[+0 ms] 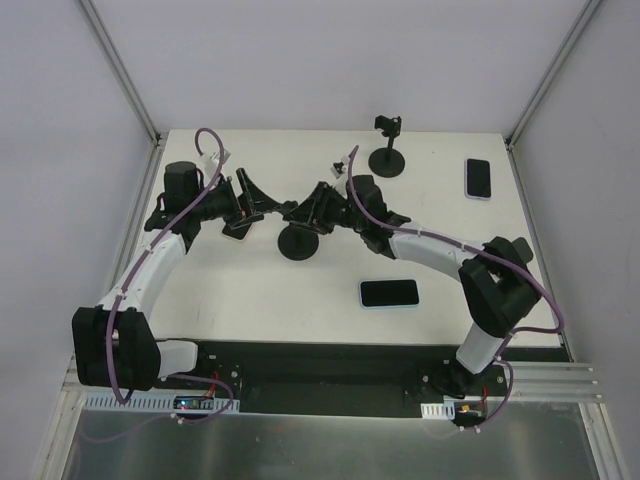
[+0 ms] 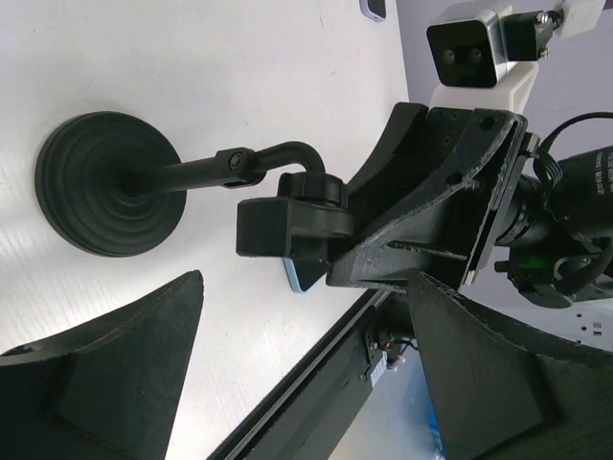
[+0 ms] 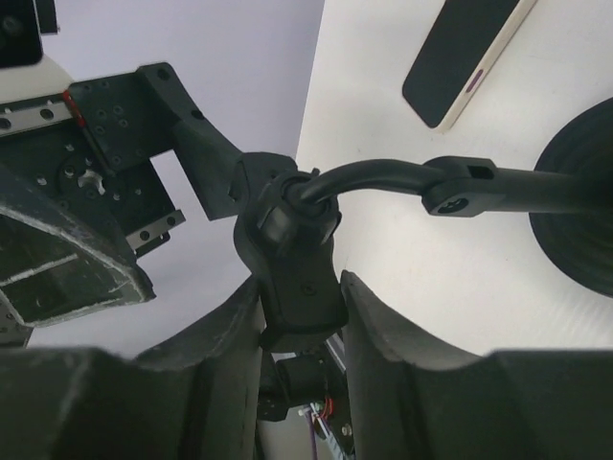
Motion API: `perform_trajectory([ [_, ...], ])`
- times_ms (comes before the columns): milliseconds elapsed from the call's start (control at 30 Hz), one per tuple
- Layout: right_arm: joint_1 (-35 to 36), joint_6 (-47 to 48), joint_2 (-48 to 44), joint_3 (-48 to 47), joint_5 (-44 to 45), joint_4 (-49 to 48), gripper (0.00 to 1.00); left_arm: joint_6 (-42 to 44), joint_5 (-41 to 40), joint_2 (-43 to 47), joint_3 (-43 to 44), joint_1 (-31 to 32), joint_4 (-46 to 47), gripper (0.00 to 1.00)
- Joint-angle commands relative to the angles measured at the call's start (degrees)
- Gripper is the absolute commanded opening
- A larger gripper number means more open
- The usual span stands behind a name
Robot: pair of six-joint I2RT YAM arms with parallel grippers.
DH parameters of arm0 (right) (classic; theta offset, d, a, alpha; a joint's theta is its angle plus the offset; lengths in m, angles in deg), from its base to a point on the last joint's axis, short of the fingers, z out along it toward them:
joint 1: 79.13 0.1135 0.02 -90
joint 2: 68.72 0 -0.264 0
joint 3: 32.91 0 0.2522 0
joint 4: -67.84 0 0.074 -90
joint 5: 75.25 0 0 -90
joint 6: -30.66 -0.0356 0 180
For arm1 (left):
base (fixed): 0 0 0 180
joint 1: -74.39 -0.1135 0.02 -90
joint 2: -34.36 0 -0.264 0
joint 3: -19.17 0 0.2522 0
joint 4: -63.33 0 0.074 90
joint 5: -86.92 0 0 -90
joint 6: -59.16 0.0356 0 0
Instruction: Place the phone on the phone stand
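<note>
phone (image 1: 389, 293): lies flat with a dark screen, right of centre and low on the table, apart from both arms
stand (image 1: 300, 245): round black base at mid-table, with a bent arm rising to a clamp head
right gripper (image 3: 302, 287): closed around the stand's clamp head, a finger against each side
left gripper (image 2: 308, 287): jaws wide apart with nothing between them, just left of the stand's head
second phone (image 1: 478, 178): flat, at the upper right of the table
third phone (image 1: 237, 232): partly hidden under the left gripper
far stand (image 1: 388, 150): upright, top centre
table (image 1: 250, 300): white and matt, with a black strip (image 1: 330, 365) at the near edge under the arm bases
room: pale grey walls (image 1: 320, 60) with metal corner posts (image 1: 120, 70)
</note>
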State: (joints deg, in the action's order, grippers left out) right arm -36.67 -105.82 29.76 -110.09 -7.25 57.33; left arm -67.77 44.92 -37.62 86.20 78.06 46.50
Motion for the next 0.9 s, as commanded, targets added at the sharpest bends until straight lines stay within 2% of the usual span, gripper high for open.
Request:
perform_trajectory([
  [0,-2.8,2.4,0.2,-4.2,-7.6,-1.7,0.26,0.0,3.3,-1.7,2.2,-0.2,2.9,0.86],
  [133,-4.8,4.8,1.4,-7.4,-12.4,2.6,0.08,-2.1,5.7,-3.7,1.7,-0.1,6.3,0.84],
  [200,-6.5,8.2,1.5,-8.8,-13.6,8.7,0.01,-3.4,6.1,-4.6,1.3,-0.1,7.7,0.81],
  [267,-8.6,10.2,1.9,-10.8,-14.6,12.0,0.01,-4.2,6.2,-5.4,1.4,0.6,8.6,0.77],
  [300,-9.6,11.2,2.4,-11.8,-18.0,14.9,0.01,-4.9,6.2,-6.1,1.7,0.7,9.3,0.73],
  [367,-12.0,17.6,5.7,-18.4,-24.0,20.5,0.01,-5.3,5.7,-6.5,2.1,1.5,9.7,0.71],
  [400,-12.7,20.3,7.1,-21.4,-29.3,28.4,0.01,-5.6,5.3,-6.4,2.2,1.7,9.9,0.71],
  [467,-14.2,28.1,9.3,-26.5,-31.3,36.1,0.01,-5.9,4.6,-6.4,2.1,1.9,10.3,0.75],
  [500,-14.4,30.5,9.2,-27.1,-31.7,40.2,0.01,-6.3,3.8,-6.4,1.8,1.9,10.5,0.82],
  [600,-14.8,39.5,9.6,-30.7,-31.5,48.4,0.01,-6.4,1.4,-6.1,0.7,1.8,10.8,0.91],
  [867,-18.0,38.5,11.2,-31.3,-34.2,45.5,0.01,-6.7,-8.3,-4.6,-1.4,-0.1,8.0,0.98],
])
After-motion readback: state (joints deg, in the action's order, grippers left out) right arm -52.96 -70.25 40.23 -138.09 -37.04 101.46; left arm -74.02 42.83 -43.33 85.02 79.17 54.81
